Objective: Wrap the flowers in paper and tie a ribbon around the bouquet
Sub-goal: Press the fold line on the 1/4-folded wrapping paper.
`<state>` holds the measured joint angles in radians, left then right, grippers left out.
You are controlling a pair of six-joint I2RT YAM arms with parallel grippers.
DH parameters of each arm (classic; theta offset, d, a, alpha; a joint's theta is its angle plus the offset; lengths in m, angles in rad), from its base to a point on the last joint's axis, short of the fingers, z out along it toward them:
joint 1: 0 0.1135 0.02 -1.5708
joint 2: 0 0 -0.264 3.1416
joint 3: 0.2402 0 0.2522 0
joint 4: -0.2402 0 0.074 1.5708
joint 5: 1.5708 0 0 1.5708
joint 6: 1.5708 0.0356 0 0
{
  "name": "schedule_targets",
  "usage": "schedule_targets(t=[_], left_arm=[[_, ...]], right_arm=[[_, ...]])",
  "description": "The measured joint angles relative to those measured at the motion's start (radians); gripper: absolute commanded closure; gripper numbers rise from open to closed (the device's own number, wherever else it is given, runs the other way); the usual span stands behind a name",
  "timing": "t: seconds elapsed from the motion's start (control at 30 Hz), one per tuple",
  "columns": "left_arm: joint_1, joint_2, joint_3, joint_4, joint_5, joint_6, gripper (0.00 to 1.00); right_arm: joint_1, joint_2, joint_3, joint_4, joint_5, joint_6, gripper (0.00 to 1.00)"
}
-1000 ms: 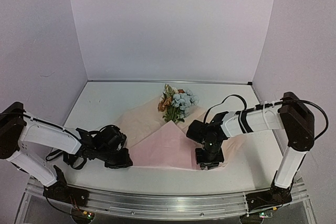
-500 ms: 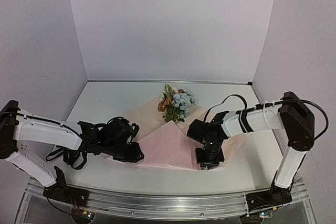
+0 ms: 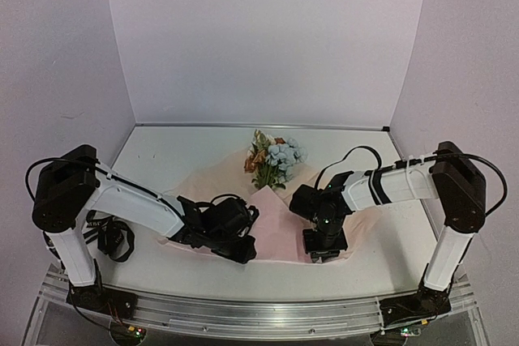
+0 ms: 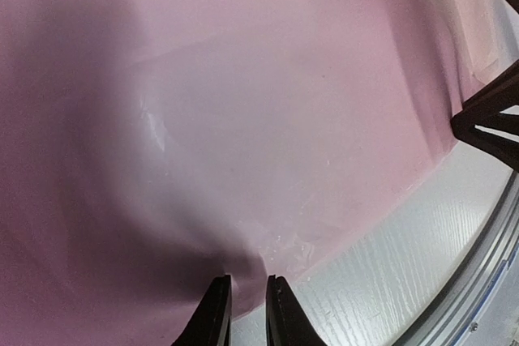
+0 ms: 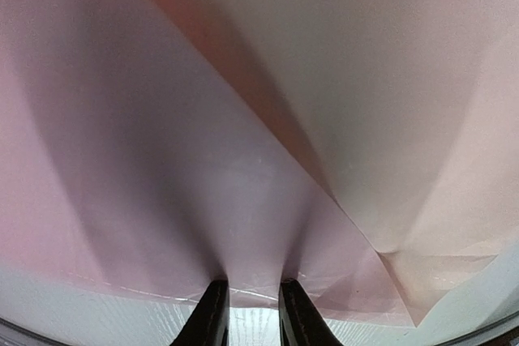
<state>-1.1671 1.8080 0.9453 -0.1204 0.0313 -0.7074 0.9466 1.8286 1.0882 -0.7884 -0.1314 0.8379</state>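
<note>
Left gripper (image 4: 243,304) is shown by its wrist view narrowly open at the near edge of the paper (image 4: 243,119); the right gripper (image 5: 247,305) is likewise seen open over that edge. From above, both sets of fingertips are hidden, while the flowers (image 3: 282,156) are seen at the sheet's far edge, stems covered

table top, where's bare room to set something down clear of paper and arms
Free: the far-left table corner, between the left wall and the paper; the near-right patch between the paper and the right wall. Crowded: the middle, with flowers, left arm and right arm over the paper.
</note>
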Motion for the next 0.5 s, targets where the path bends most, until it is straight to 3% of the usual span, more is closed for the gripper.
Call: schedule_targets(t=[0.5], left_arm=[[0.000,-0.182,-0.236,0.039,-0.103,-0.111,0.82]], right_arm=[[-0.003,0.000,0.000,-0.003,0.003,-0.003,0.79]])
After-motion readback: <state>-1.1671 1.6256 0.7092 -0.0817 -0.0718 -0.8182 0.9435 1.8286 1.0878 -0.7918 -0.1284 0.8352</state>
